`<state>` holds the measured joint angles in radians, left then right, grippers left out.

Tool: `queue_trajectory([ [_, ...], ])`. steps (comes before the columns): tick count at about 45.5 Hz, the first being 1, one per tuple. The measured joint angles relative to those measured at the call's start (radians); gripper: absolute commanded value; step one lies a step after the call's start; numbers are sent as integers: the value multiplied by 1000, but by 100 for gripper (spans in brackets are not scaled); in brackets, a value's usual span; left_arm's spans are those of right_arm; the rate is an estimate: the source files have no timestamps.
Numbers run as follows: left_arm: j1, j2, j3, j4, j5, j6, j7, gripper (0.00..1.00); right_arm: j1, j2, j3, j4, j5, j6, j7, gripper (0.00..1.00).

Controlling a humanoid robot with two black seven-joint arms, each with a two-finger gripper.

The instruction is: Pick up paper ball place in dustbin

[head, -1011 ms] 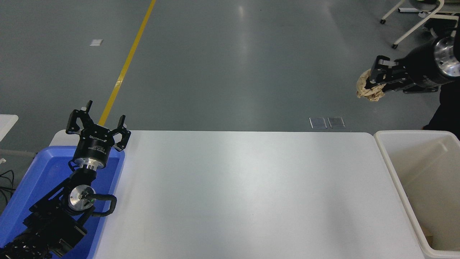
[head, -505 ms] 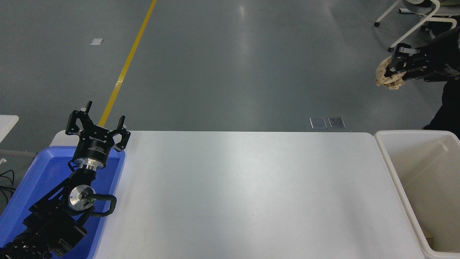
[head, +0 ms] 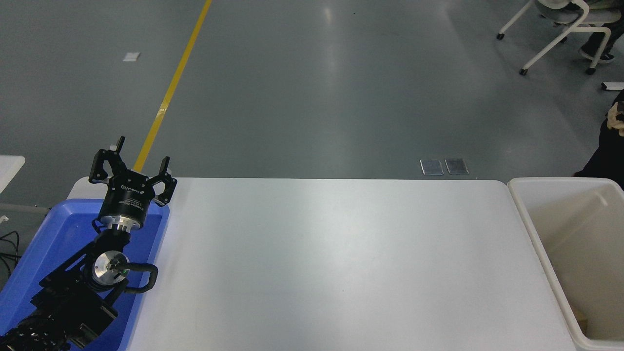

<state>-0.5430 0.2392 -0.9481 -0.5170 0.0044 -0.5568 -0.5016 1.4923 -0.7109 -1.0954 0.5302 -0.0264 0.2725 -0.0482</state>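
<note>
Grey shop floor with a yellow line (head: pixel 170 92) fills the back, and the white surface (head: pixel 331 263) has nothing lying on it.

Your left tool (head: pixel 135 163) is parked at the surface's far left corner, sitting over the far end of the blue tray (head: pixel 29 263), with its fingers spread well apart and nothing between them.

The dustbin (head: pixel 524 209) sits butted against the surface's right edge. What you can see of its walls is plain cream, but the picture's right edge cuts off part of the inside.

The paper ball (head: pixel 612 118) is just a tan sliver at the picture's far right, up in the air over the floor, beyond the surface's far right corner and farther back than the dustbin's far rim. Your right tool (head: pixel 620 105) is nearly cropped out there, with only a dark scrap showing against the ball. You honestly can't tell from this whether it's clamped on the ball or apart.

A white-framed chair (head: pixel 560 29) stands well behind all that.
</note>
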Motion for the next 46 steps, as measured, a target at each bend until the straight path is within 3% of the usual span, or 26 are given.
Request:
queue_trajectory([
  [27,0,0,0,0,0,0,0,98,-602,108,329,-205,103,-388,0,0],
  [46,0,0,0,0,0,0,0,98,-791,252,435,-264,111,-513,1,0],
])
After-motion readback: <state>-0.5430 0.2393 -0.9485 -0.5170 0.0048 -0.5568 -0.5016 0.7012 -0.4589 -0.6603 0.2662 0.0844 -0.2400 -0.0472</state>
